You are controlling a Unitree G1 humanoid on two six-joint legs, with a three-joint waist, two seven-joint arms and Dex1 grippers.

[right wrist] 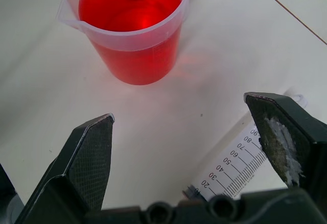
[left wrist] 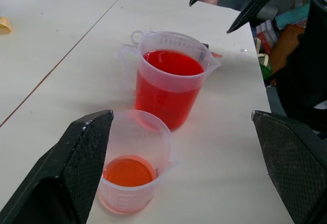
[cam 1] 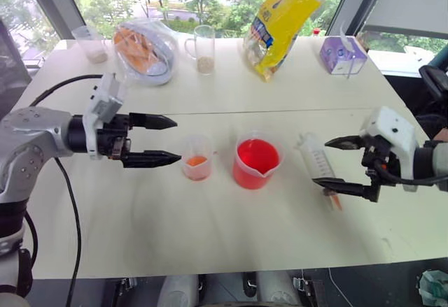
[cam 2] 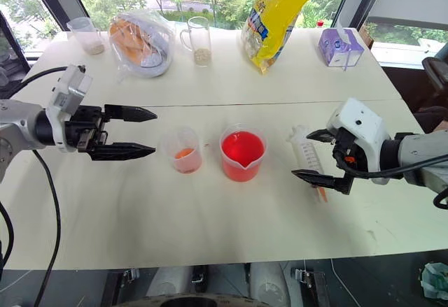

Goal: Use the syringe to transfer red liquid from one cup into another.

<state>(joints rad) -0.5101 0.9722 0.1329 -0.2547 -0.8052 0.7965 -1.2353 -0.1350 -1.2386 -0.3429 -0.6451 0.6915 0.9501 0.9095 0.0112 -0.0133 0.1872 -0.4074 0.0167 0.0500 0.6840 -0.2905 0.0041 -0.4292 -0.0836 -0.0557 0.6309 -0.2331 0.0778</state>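
Observation:
The syringe (cam 1: 316,159) lies flat on the white table at the right, its orange tip toward the front edge. My right gripper (cam 1: 321,161) hovers open over it, one finger on each side of the barrel (right wrist: 237,170), with nothing gripped. The wide spouted cup (cam 1: 257,161), well filled with red liquid (right wrist: 130,9), stands at the table's middle, left of the syringe. The smaller cup (cam 1: 197,159), holding a little orange-red liquid (left wrist: 129,173), stands just left of that. My left gripper (cam 1: 177,140) is open and level, pointing at the smaller cup from its left.
Along the table's far side stand a clear cup (cam 1: 91,43), a plastic bag of orange items (cam 1: 143,50), a handled mug (cam 1: 203,48), a yellow bag (cam 1: 283,17) and a purple box (cam 1: 341,54). A black cable (cam 1: 66,202) trails under my left arm.

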